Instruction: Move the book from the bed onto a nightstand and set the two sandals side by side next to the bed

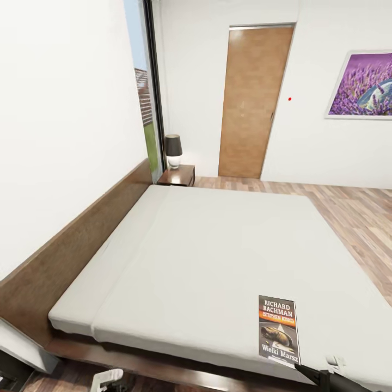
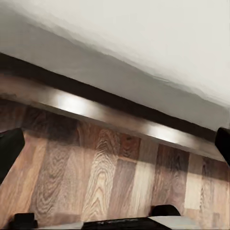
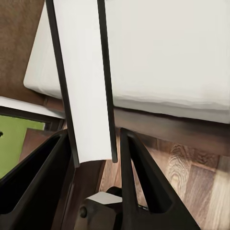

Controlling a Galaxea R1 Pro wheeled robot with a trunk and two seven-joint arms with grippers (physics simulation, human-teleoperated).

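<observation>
Your right hand (image 3: 93, 139) is sitting closest to the lens in the right wrist view, with the book (image 3: 86, 72) running edge-on between its two black fingers (image 3: 143, 191). The white page block is showing between two thin dark covers, and each finger is lying against a cover, so the hand is looking clamped on the book's near end.

From the head view, the book (image 1: 279, 329) is hanging in the air in the right hand, in front of the near edge of the off-white mattress and toward its right side. Its "RICHARD BACHMAN" lettering and orange band are facing the head camera. The right hand (image 1: 310, 373) is reaching in from the bottom right and meeting the book's nearest corner.

Your left hand (image 2: 115, 148) is hanging low beside the bed with its fingertips (image 2: 9, 148) spread wide apart at the two sides of the left wrist view, and nothing is sitting between them. Beyond them, the wood-plank floor (image 2: 105, 182) is running up to the dark bed frame and the pale side of the mattress.

At the far end of the bed, the nightstand (image 1: 177, 175) is standing just beside the mattress corner, against the brown headboard (image 1: 81, 234) wall. It is carrying a lamp (image 1: 173, 149) with a black shade and a white base. A tall window (image 1: 147, 92) is rising behind it, a brown door (image 1: 250, 103) is standing closed in the far wall, and a framed lavender picture (image 1: 362, 84) is hanging to the door's right.
</observation>
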